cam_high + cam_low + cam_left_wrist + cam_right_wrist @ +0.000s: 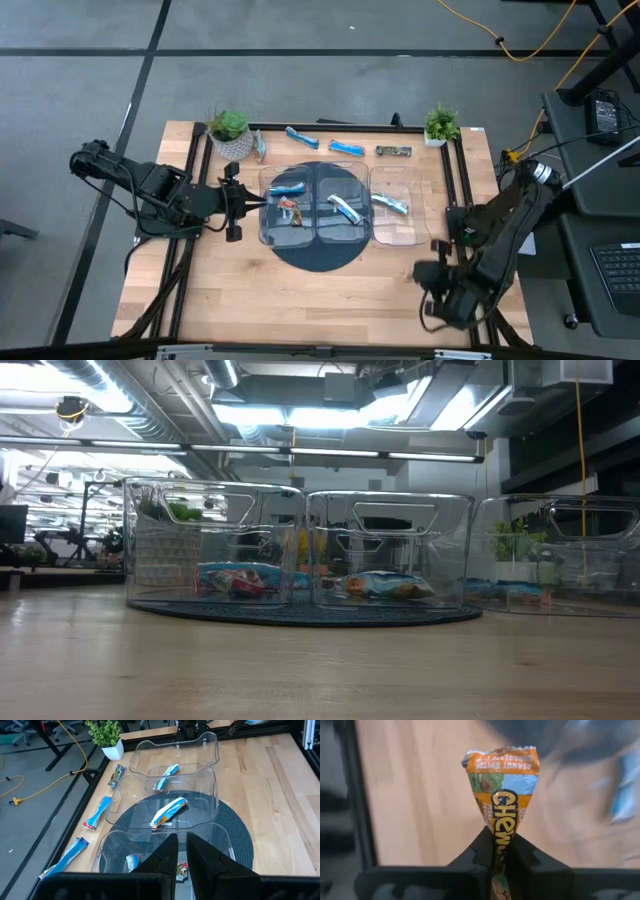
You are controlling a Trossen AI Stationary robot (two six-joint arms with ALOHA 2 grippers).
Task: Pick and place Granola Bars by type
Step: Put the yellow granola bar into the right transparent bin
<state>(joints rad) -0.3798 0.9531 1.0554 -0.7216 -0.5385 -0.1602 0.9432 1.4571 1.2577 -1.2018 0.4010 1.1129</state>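
**Worktop inventory: one bar clamped in right jaws, others in trays and along the far edge**

- Right gripper (496,851): over the worktop's (300,300) near right corner, well apart from the trays. Jaws clamped on an orange-and-blue peanut butter bar (504,795). The bar stands out forward from between the jaws, its lower part pinched, its crimped end farthest from them.
- Left gripper (182,851): at the left tray's (268,225) left wall, above its rim. Jaws nearly together, with only a narrow gap; nothing seen between them.
- Left tray, directly under and ahead of the left jaws: a blue bar (289,187) and an orange-wrapped bar (290,209).
- Middle tray (212,790), next beyond the left jaws: one silver-blue bar with an orange end (169,812).
- Right tray (210,747), farthest from the left jaws: one silver-blue bar (166,776).
- Loose bars on the worktop beyond the trays, off to one side of the left jaws: two bright blue bars (302,137) (347,148), one dark brown bar (393,151), and one silver bar (259,149) beside the left plant (230,130).
- Round dark mat (320,255): under the left and middle trays.
- Second potted plant (441,125): far right corner of the worktop.
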